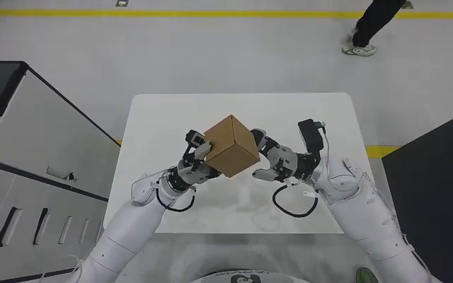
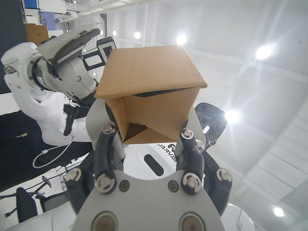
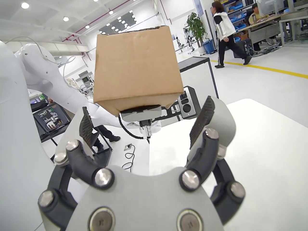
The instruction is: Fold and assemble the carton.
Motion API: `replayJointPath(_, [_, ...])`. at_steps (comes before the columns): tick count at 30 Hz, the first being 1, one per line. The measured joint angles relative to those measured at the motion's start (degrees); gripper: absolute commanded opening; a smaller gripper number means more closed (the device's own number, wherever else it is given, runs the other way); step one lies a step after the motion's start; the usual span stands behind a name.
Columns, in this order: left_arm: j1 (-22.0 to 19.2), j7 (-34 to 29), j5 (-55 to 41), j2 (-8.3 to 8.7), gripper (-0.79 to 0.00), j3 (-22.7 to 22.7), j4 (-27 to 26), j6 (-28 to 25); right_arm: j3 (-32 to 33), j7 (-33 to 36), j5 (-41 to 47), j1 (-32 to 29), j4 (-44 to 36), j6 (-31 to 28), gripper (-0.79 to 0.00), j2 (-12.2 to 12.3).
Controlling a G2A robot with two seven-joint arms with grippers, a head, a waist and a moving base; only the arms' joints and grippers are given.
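The cardboard carton was held aloft over the white table, clamped across one lower corner by the left gripper. The right gripper was spread wide just beside it, grasping nothing. The body was judged erected and the far end folded in; the end facing the left wrist was left unclosed.

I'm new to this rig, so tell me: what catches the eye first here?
A brown cardboard carton, folded into a cube, is held tilted above the white table by the left gripper, clamped at its open end. The right gripper hangs open beside it, gripping nothing.
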Motion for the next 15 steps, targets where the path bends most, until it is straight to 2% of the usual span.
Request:
replayJointPath(8, [0.8, -0.4, -0.5, -0.32, -0.785, -0.6, -0.6, 0.8, -1.3, -4.3, -2.3, 0.6, 0.7, -1.6, 0.0, -0.6])
replayJointPath(15, [1.0, -0.9, -0.5, -0.66, -0.785, -0.7, -0.3, 1.0, -2.5, -6.2, -3.3, 1.2, 1.6, -1.9, -0.04, -1.1])
